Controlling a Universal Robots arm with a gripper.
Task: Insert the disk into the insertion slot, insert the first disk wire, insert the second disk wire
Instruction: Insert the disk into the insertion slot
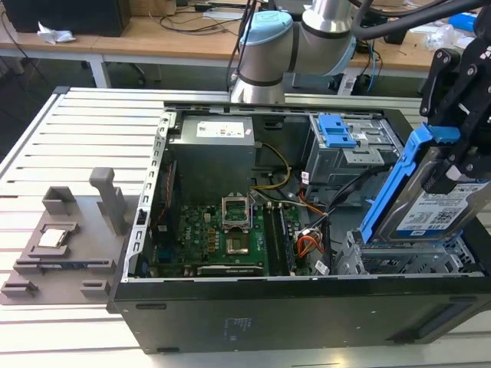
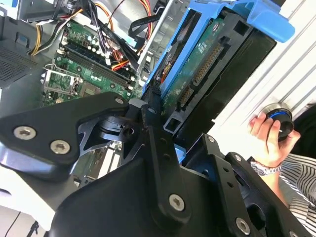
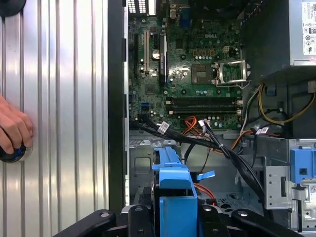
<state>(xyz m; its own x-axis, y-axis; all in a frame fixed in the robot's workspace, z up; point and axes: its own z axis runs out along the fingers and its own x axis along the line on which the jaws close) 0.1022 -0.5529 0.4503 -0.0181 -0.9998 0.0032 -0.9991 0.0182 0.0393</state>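
My gripper (image 1: 458,157) is clamped on the disk (image 1: 430,208), with a finger (image 3: 139,218) on each side of its blue carrier. In the second wrist view the gripper (image 2: 157,129) grips the disk (image 2: 197,74) at its connector end, and the green underside faces the camera.

I hold the disk tilted, label side up, at the exterior view's right end of the open case (image 1: 268,322). Its lower edge is down at the top of the slot (image 1: 359,262). I cannot tell whether they touch. The disk is not in the slot yet.

Beyond the slot stands the taller cage (image 1: 368,153) with its blue latch (image 1: 335,130). Loose black and orange wires (image 1: 308,244) lie between the slot and the board (image 1: 230,230). In the first wrist view those wires (image 3: 197,140) cross just past the tip of the carrier (image 3: 174,170).

The case sits on a slatted metal bench (image 1: 77,138). A person's hand (image 3: 14,129) rests on a round knob (image 3: 11,153) on the bench beside the case. In the second wrist view the hand (image 2: 265,137) curls around the knob (image 2: 277,118).
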